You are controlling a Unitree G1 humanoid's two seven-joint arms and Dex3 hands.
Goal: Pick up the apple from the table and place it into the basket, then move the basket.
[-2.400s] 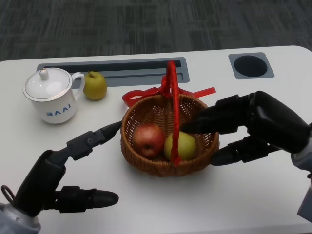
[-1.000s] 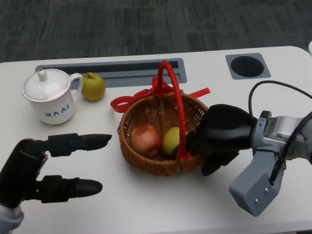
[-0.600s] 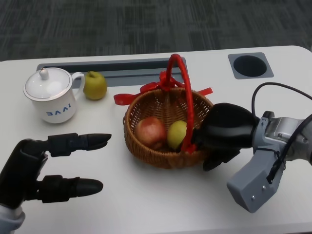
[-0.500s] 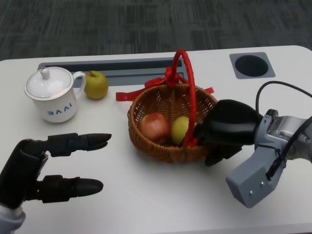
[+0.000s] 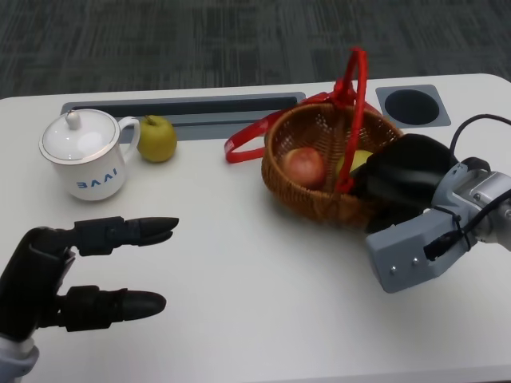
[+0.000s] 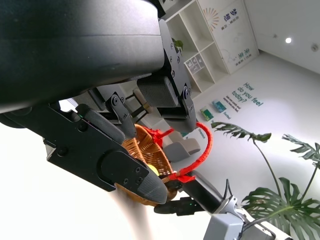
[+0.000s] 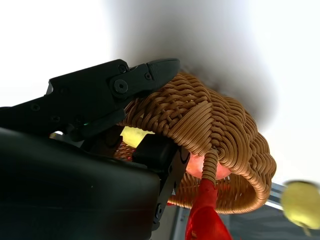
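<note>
Wicker basket, red handle upright, red ribbon trailing from its far rim: stands on the white counter, right of centre, near the round recess. Contents: red apple on the left side, green fruit beside it, partly hidden. Right robot hand: clamped on the basket's near-right rim, fingers over the weave outside and inside. Left robot hand: low at the near-left, fingers apart, holding nothing, well apart from the basket. White lidded mug at far left; green pear just beside its handle, by the grey slot.
</note>
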